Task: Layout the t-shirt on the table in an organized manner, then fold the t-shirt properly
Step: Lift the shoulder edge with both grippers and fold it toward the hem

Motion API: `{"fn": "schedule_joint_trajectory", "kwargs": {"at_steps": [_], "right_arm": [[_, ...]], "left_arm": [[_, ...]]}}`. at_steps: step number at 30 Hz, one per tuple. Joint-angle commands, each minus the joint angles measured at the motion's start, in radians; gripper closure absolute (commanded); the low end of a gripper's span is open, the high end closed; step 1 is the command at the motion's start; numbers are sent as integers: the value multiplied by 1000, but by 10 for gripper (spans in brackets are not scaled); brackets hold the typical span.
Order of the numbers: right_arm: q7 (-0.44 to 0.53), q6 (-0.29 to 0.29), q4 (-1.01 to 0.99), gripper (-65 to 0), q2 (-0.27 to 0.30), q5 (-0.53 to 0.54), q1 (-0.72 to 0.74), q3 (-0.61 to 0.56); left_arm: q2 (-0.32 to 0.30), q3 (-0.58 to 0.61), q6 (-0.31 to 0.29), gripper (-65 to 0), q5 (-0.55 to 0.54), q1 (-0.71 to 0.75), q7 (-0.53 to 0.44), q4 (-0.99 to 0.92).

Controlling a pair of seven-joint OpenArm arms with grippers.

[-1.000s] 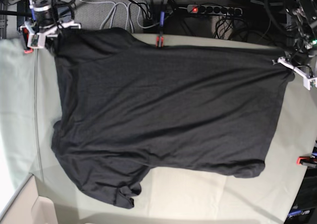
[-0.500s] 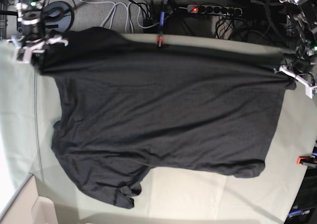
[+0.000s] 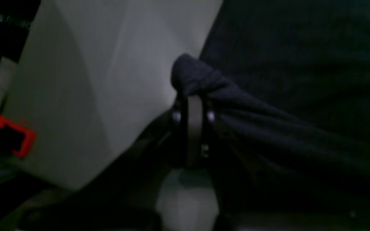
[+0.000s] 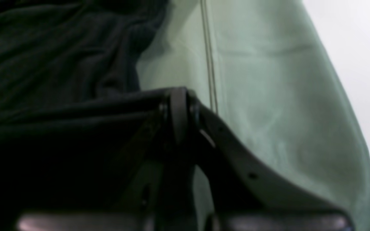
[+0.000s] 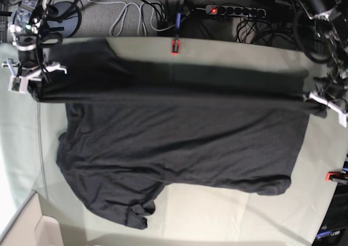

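The t-shirt (image 5: 179, 148) lies spread across the table (image 5: 228, 208), its far edge lifted and stretched taut in a straight line between the two arms. The left gripper (image 5: 326, 102) has its jaws closed on a bunched corner of the dark knit at the table's edge; the right gripper (image 5: 30, 74) pinches the opposite corner the same way. A red clamp (image 5: 174, 46) bites the table cloth at the far edge. I can read no logo, label or writing on the fabric from here.
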Motion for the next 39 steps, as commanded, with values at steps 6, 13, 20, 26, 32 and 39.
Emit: {"fn": "schedule_joint_trajectory", "kwargs": {"at_steps": [6, 13, 20, 26, 32, 39], "right_arm": [[-27, 100, -48, 0, 14, 10, 109, 12], [-32, 108, -146, 0, 56, 9, 215, 18], [-32, 108, -271, 0, 111, 9, 324, 18], [-32, 108, -340, 0, 141, 7, 387, 10], [-27, 108, -421, 0, 141, 7, 445, 10], [-32, 108, -481, -75, 164, 7, 465, -20]], "left_arm": [[-3, 1, 5, 0, 0, -70, -28, -12], [-3, 2, 5, 0, 2, -179, -31, -159], [-7, 2, 5, 0, 3, -268, -33, -242], [-7, 2, 5, 0, 3, -334, -33, -308], [-4, 2, 5, 0, 3, -382, -33, -377], [-10, 4, 6, -87, 5, -391, -33, -437]]}}
